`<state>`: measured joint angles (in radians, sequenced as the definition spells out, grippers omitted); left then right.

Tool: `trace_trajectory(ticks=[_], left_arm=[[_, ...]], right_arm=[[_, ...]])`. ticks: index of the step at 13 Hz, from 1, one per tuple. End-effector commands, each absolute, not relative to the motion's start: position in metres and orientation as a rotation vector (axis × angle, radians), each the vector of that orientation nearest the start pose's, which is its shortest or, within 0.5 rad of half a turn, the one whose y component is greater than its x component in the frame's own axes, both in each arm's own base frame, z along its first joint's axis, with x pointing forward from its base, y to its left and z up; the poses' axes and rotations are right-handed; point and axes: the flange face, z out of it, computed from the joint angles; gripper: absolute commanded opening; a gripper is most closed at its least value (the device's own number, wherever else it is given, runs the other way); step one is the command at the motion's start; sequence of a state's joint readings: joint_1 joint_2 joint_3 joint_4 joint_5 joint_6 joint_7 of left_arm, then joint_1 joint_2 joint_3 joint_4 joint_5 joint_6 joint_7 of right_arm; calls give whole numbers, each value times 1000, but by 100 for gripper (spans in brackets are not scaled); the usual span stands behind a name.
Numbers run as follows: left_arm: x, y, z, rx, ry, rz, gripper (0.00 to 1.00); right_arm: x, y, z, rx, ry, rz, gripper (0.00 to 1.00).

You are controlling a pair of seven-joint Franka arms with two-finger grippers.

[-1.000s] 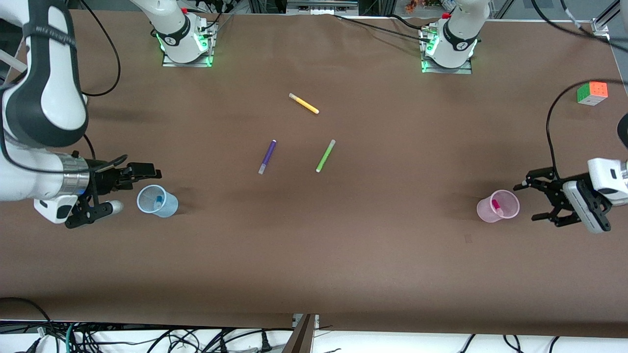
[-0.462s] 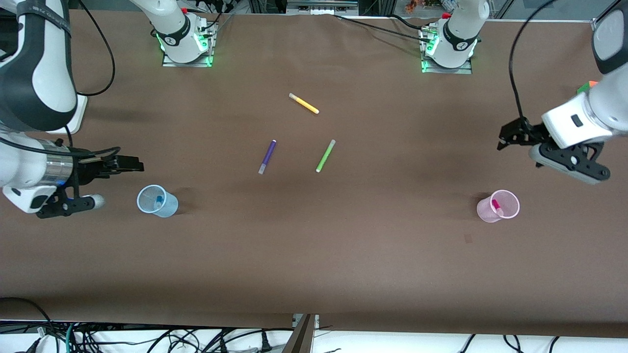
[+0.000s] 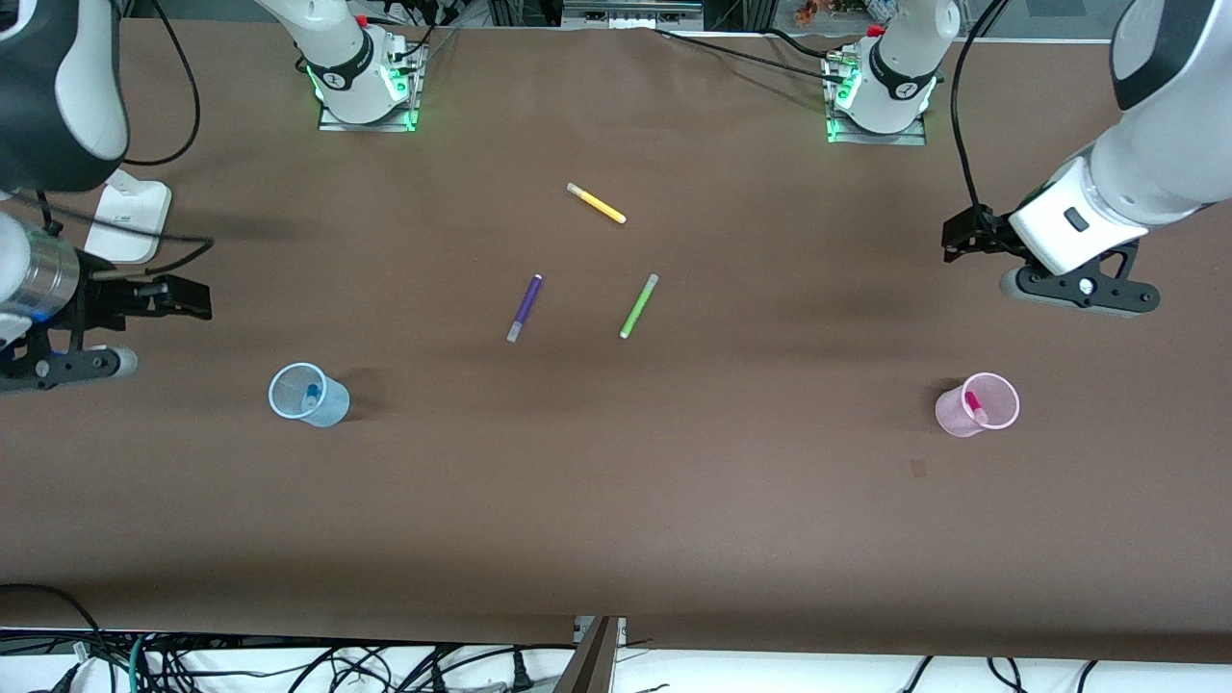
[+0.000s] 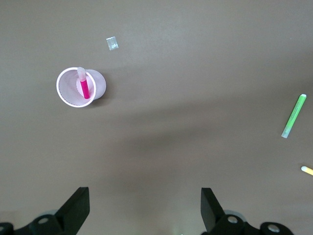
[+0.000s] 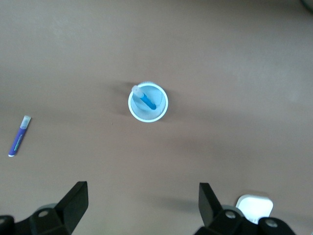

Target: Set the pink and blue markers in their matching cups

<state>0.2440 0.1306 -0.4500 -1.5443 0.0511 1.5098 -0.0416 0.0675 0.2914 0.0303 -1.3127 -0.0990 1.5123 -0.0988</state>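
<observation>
Front view: blue marker stands in blue cup at lower left, pink marker in pink cup at lower right; both claws hang above, empty.

Left wrist view: left claw spread wide.

Right wrist view: right claw likewise.

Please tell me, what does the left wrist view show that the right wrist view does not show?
Only the left wrist view shows the pink cup with the pink marker standing in it, the lime-green marker and an end of the yellow marker.

Only the right wrist view shows the blue cup holding the blue marker, the purple marker and a white object at the picture's edge.

Both show the brown table and that arm's own open, empty fingers.
</observation>
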Motion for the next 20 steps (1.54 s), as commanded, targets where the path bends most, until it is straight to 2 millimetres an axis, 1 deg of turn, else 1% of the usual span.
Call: trace_trajectory(ticks=[1,3,4,5,6,7,8,9,10,11,12,13,14,15,16,17,18,19,20], left_arm=[[566,-100,573,-3068,261,224,100],[567,-98,573,-3069,264,220,100],[566,-102,574,-3068,273,216,100],[560,-110,582,-3052,282,199,100],[559,-116,582,-3036,287,198,100],[560,-110,581,-3043,264,202,100],[558,-109,581,-3046,274,191,100],[548,-104,584,-3049,315,141,100],[533,-95,579,-3049,354,64,100],[519,-79,576,-3072,339,7,100],[518,-71,575,-3111,298,21,100],[518,-72,580,-3139,278,28,100],[517,-74,581,-3140,264,54,100],[516,-84,586,-3141,223,55,100],[513,-92,602,-3127,224,53,100],[518,-96,612,-3123,234,79,100],[522,-97,616,-3119,237,119,100],[528,-93,612,-3120,235,146,100],[531,-96,608,-3120,240,165,100]], right_arm=[[594,39,587,-3233,-296,77,100],[589,25,596,-3233,-266,69,100],[588,18,597,-3223,-257,73,100],[582,16,595,-3178,-228,141,100],[581,7,597,-3155,-188,149,100],[578,2,599,-3148,-171,161,100],[575,-5,598,-3145,-149,192,100],[574,-9,595,-3139,-134,211,100],[573,-9,595,-3118,-123,224,100],[573,-9,596,-3110,-116,228,100],[573,-8,596,-3112,-66,231,100],[572,-7,596,-3115,-12,244,100],[572,-7,596,-3115,-4,244,100],[572,-6,596,-3122,-13,247,100],[573,-5,594,-3123,-17,252,100],[573,-6,593,-3125,-17,254,100],[574,-5,591,-3124,-24,262,100],[576,-5,588,-3125,-24,271,100],[577,-4,593,-3123,-27,252,100]])
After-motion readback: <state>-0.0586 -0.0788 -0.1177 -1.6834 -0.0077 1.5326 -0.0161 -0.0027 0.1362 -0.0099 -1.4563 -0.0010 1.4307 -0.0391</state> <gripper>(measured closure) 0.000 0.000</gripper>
